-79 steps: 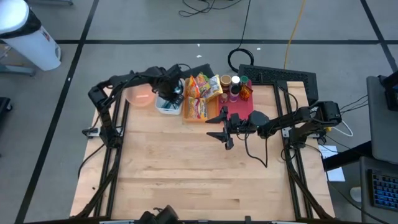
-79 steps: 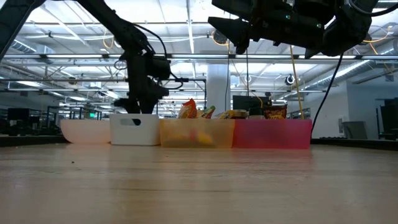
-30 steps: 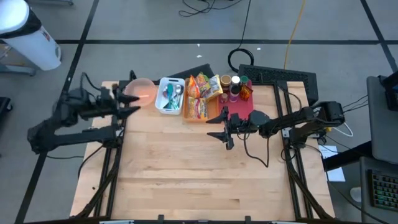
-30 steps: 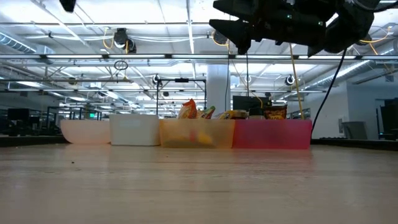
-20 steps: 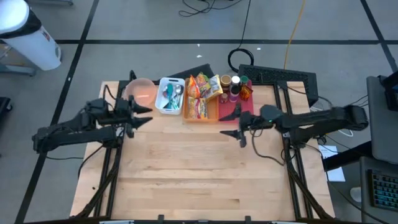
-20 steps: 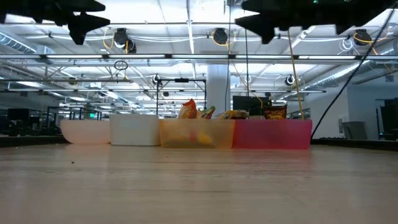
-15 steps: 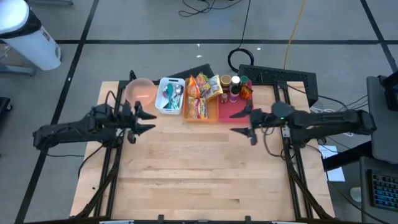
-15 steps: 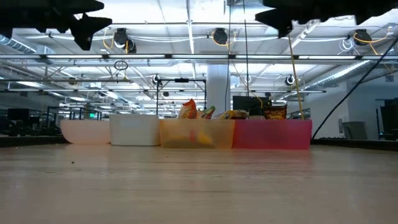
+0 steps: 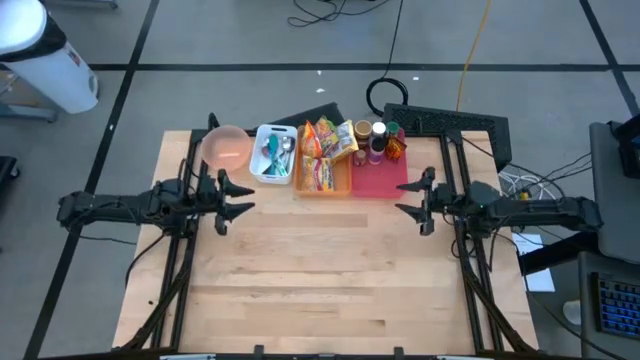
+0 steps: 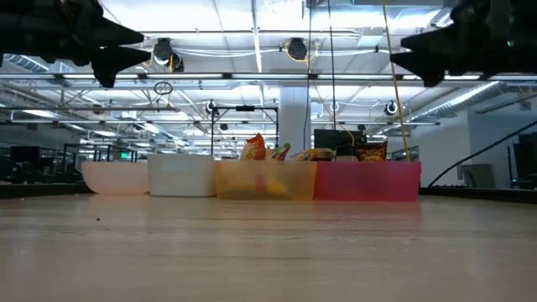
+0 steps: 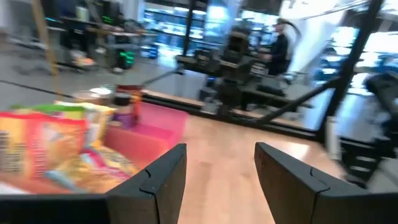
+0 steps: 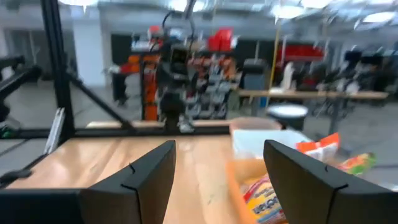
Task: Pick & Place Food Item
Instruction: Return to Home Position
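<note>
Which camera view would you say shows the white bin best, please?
The high view: it looks straight down into the white bin, showing utensils inside. The low view shows only its front wall, the right wrist view only part, the left wrist view none clearly.

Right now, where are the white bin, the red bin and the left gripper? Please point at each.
white bin (image 10: 181, 176), low view, on its front wall.
red bin (image 10: 369, 181), low view, on its front wall.
left gripper (image 9: 240, 198), high view, midway between its open fingertips.
</note>
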You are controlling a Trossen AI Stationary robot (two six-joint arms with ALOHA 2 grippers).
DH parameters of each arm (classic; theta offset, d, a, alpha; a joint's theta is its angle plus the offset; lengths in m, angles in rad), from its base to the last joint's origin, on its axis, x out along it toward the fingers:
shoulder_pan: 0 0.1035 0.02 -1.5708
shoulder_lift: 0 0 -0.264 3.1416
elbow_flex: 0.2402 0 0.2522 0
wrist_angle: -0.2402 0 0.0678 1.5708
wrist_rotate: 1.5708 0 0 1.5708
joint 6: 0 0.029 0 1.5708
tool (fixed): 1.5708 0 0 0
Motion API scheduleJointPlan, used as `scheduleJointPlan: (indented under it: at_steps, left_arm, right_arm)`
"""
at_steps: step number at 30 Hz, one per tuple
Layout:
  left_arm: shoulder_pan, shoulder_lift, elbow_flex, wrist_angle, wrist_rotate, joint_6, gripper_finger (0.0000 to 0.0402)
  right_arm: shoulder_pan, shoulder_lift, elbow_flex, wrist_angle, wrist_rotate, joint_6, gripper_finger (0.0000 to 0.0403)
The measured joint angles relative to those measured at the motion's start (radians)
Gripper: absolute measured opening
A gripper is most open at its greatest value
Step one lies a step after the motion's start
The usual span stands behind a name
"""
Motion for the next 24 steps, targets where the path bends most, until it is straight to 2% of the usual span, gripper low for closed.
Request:
scheduleJointPlan:
  at_steps: [3,6,9,13,16,20,24]
  left_arm:
    - [-0.038,0.0,0.0,-0.009,-0.121,0.036,0.0198]
    - [-0.076,0.002,0.0,-0.026,-0.186,0.067,0.0198]
    - [-0.111,0.005,0.0,-0.042,-0.184,0.07,0.0198]
    - [-0.158,0.005,0.0,-0.043,-0.131,0.077,0.0198]
    - [-0.188,0.005,-0.004,-0.036,-0.126,0.083,0.0198]
    - [-0.213,0.002,-0.064,0.032,-0.135,0.098,0.0198]
    - [-0.221,0.001,-0.172,0.194,-0.137,0.1,0.0198]
  right_arm:
    - [0.0,-0.065,-0.11,0.129,0.024,-0.02,0.0238]
    - [0.0,-0.109,-0.17,0.21,0.025,-0.048,0.0238]
    - [0.0,-0.132,-0.181,0.172,0.006,-0.051,0.0238]
    - [0.0,-0.135,-0.17,0.117,-0.042,-0.052,0.0238]
    - [0.0,-0.134,-0.151,0.017,-0.043,-0.053,0.0238]
    - [-0.001,-0.134,-0.127,-0.075,-0.004,-0.06,0.0238]
    - [-0.002,-0.134,-0.122,-0.118,0.039,-0.074,0.0238]
